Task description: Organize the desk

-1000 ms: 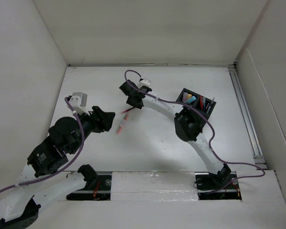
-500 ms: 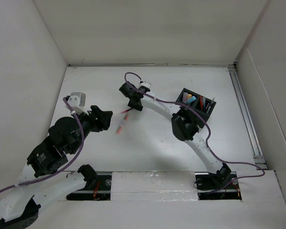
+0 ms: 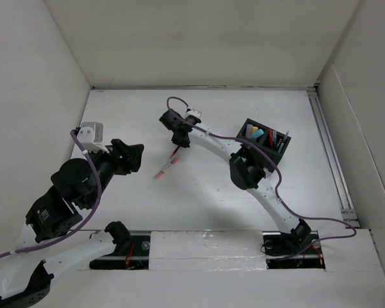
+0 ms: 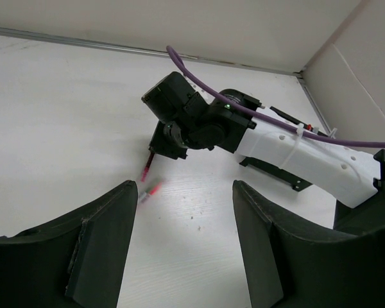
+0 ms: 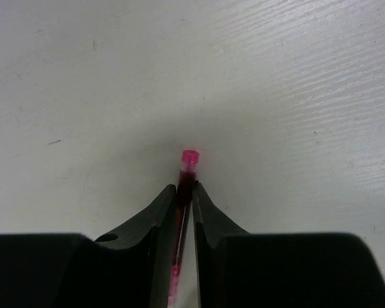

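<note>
Beneath both arms spread the white desk (image 3: pixel 199 199), a pink pen (image 3: pixel 168 166) near its middle. The right gripper (image 5: pixel 185 190) was clamped on the pen near one end; the left gripper (image 4: pixel 185 192) hung apart, empty. So off-centre a hold could let it swivel or slip free.

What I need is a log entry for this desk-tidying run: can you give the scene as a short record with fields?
right gripper: shut on the pink pen, pinching it near one end
pen position: mid-desk, between the two arms, blurred in the overhead view
left gripper: open, empty, left of the pen
black organizer: right side of the desk, colourful items inside
</note>
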Robot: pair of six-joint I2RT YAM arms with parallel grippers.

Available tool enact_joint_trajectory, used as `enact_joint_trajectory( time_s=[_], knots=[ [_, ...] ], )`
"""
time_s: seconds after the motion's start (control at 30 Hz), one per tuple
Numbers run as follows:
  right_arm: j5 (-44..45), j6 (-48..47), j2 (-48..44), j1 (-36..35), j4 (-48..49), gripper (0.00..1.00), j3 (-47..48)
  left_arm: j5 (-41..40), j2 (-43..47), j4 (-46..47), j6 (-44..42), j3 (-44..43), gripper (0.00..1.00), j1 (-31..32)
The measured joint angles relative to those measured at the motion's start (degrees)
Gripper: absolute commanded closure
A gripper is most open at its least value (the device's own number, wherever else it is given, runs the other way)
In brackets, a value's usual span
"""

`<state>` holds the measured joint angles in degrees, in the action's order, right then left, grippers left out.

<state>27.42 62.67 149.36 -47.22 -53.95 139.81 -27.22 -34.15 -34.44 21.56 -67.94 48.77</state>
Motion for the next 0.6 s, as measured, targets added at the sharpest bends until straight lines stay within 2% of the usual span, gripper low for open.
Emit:
enact_joint_trajectory(
  time_s=[0.13, 0.33, 0.37, 0.47, 0.6],
  knots=[
    [-0.52, -1.01, 0.09, 0.00, 1.42, 0.81, 0.00, -0.85, 0.00, -0.15, -0.15, 0.00, 0.44, 0.00],
    [-1.11, -2.51, 0.42, 0.00, 8.35, 0.90, -0.15, -1.38, 0.00, -0.17, -0.17, 0.09, 0.44, -0.02],
    [-1.09, -2.71, 0.42, 0.00, 9.75, 0.95, -0.20, -1.40, 0.00, -0.20, -0.17, 0.09, 0.44, -0.02],
    [-0.83, -3.54, 0.26, 0.00, 15.61, 1.00, -2.78, -1.51, 0.00, -0.28, -0.17, 0.20, 0.44, 0.00],
    [-0.39, -7.06, -1.40, 0.26, 22.91, 1.00, -8.72, -1.66, -0.02, -0.39, -0.13, 2.10, 0.44, -0.02]
  ],
)
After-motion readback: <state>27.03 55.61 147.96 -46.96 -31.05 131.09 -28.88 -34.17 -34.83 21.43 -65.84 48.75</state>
